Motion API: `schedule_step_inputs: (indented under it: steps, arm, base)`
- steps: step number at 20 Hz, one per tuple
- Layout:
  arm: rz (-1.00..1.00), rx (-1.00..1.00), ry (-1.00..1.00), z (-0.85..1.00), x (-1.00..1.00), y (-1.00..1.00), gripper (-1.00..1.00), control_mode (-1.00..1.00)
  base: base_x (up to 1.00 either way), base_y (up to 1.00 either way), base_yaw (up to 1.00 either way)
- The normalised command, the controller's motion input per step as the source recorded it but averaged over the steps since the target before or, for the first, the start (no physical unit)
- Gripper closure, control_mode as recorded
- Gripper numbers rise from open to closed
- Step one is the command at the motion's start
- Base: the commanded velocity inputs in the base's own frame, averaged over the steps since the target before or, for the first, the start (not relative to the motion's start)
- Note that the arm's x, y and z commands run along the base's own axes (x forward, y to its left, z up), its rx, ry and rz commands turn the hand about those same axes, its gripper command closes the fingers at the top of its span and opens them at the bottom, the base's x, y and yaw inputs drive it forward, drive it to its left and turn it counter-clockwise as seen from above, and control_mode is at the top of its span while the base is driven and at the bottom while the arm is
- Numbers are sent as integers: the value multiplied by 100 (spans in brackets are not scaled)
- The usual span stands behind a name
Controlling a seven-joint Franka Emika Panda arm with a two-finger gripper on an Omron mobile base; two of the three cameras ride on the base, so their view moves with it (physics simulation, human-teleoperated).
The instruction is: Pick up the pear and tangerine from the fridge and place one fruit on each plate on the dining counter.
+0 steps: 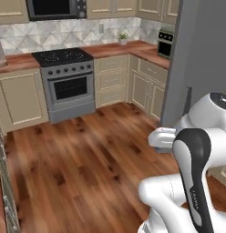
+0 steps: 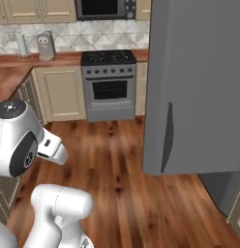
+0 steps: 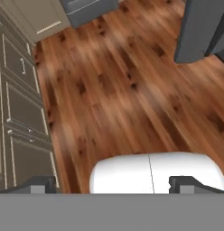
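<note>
The fridge (image 2: 199,82) is a tall grey slab at the right, with its door swung out over the floor; it also rises at the right edge as the fridge (image 1: 201,54). In the hand view, the fridge door's lower corner (image 3: 199,27) shows at the top right. My gripper (image 3: 116,185) points down at the wooden floor, well short of the fridge. Its two dark fingertips (image 3: 41,184) stand far apart, so it is open with nothing between them. The pear, the tangerine, the plates and the dining counter are out of view.
A grey stove (image 1: 67,77) stands against the back wall, with a microwave (image 1: 55,8) above it. Beige cupboards (image 1: 19,100) line the wall, and drawer fronts (image 3: 19,90) run along my left. A small toaster oven (image 1: 166,43) sits beside the fridge. The wooden floor (image 2: 112,160) lies open between them.
</note>
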Motion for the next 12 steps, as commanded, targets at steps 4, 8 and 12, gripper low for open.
schedule_step_inputs:
  steps: [4,8,12]
  arm:
    - [0,0,0,0,0,0,-100,100]
    - [0,0,0,0,0,0,-100,100]
    - [0,0,0,0,0,0,-100,100]
  base:
    - [70,52,-17]
    - [68,44,-26]
    - [65,41,-26]
